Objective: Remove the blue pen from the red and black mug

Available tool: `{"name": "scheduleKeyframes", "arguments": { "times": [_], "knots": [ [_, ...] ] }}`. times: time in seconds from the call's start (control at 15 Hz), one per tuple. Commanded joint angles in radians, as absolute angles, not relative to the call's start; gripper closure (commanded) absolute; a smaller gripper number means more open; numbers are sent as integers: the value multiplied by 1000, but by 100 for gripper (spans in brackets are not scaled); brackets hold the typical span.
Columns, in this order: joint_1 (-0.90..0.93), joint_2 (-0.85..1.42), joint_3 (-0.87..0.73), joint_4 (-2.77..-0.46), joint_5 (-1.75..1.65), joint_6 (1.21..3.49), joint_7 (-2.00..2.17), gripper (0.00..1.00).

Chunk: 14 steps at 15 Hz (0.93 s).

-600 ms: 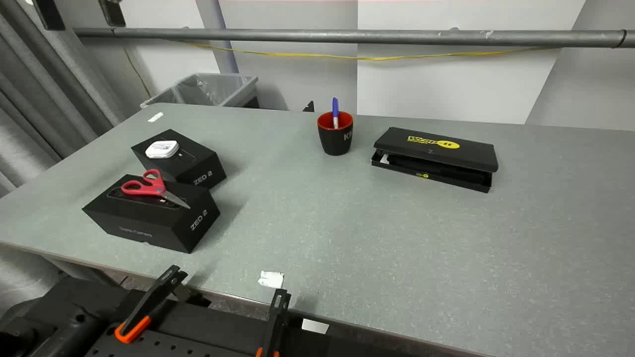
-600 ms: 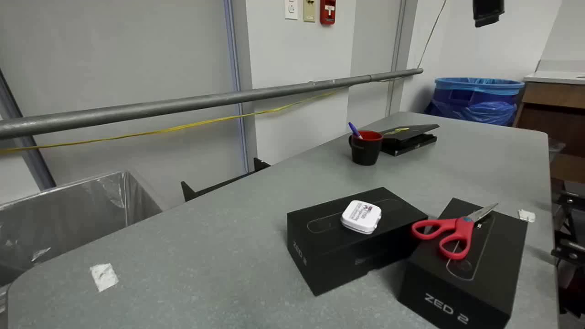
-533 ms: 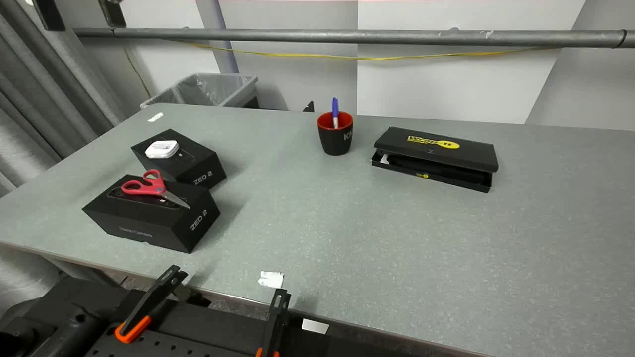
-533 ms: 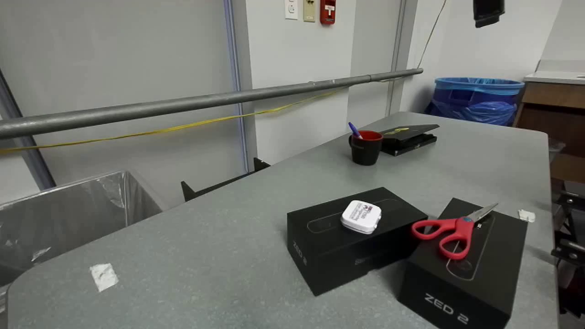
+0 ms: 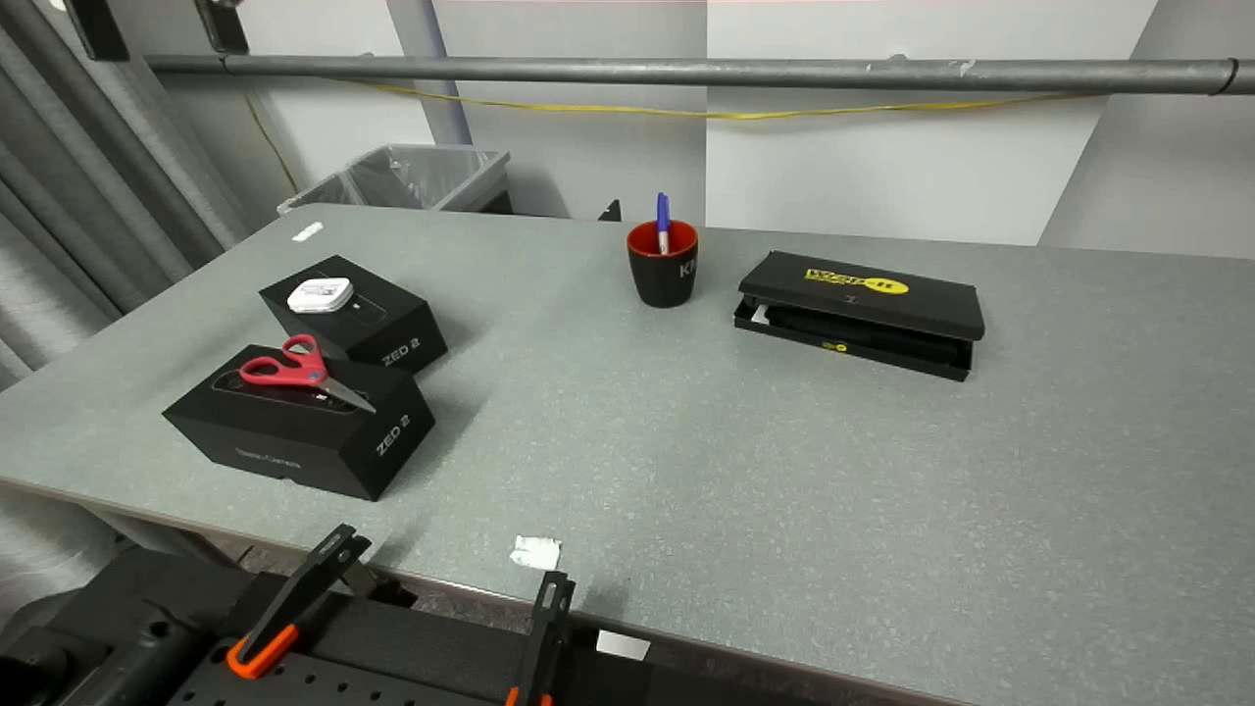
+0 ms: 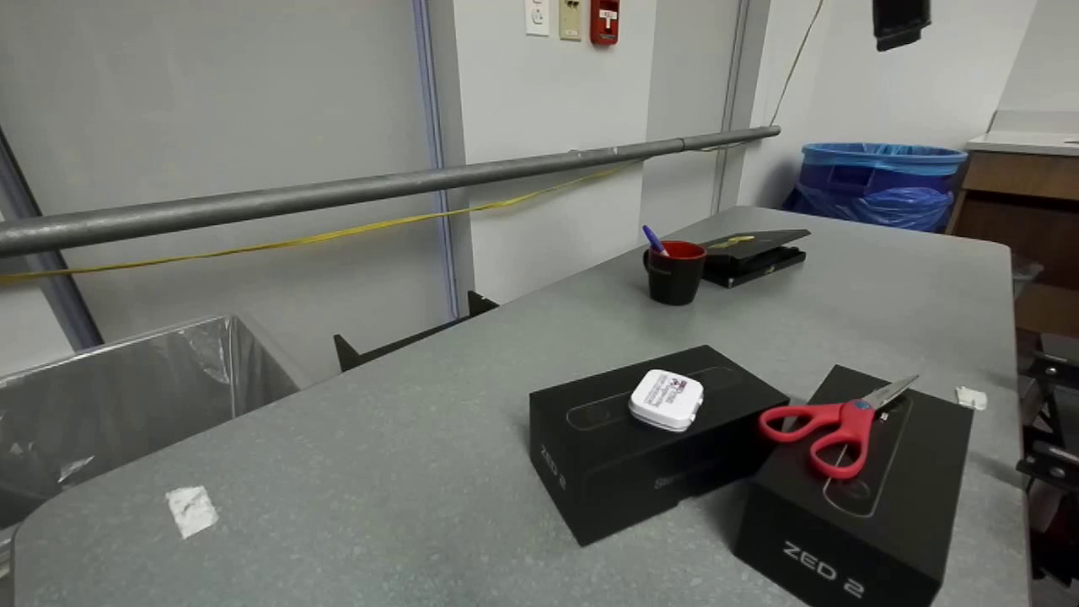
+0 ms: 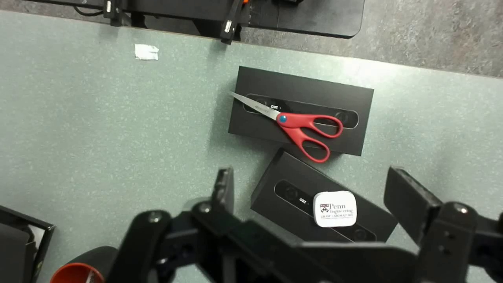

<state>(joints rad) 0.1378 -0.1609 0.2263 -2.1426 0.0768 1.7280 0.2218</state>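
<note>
The mug (image 5: 659,281) is black outside and red inside and stands upright toward the table's back edge; it also shows in an exterior view (image 6: 674,280). The blue pen (image 5: 663,216) leans inside it with its blue end sticking above the rim, also in an exterior view (image 6: 653,241). In the wrist view the mug (image 7: 100,255) is at the lower left, partly cut off, with only a bit of the pen visible. My gripper (image 7: 312,182) is open and empty, high above the boxes and away from the mug. Its fingertips (image 5: 162,34) show at the top left of an exterior view.
Two black ZED 2 boxes stand beneath the gripper, one bearing red-handled scissors (image 7: 300,124), the other a white tin (image 7: 335,209). A flat black box (image 5: 863,304) with a half-raised lid lies beside the mug. A grey pipe (image 5: 686,71) runs along the wall.
</note>
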Motion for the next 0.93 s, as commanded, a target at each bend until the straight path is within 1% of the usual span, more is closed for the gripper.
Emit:
{"name": "scheduleKeyframes", "arguments": {
  "times": [0.0, 0.13, 0.33, 0.47, 0.67, 0.8, 0.87],
  "knots": [
    [148, -164, 215, -2153, 65, 1754, 216, 0],
    [141, -169, 211, -2178, 16, 1808, 206, 0],
    [108, -174, 172, -2248, -79, 1974, 203, 0],
    [72, -163, 127, -2299, -127, 2112, 206, 0],
    [18, -143, 44, -2334, -93, 2264, 167, 0],
    [0, -129, -3, -2320, -28, 2281, 93, 0],
    [11, -136, 24, -2326, -80, 2249, 153, 0]
  ]
}}
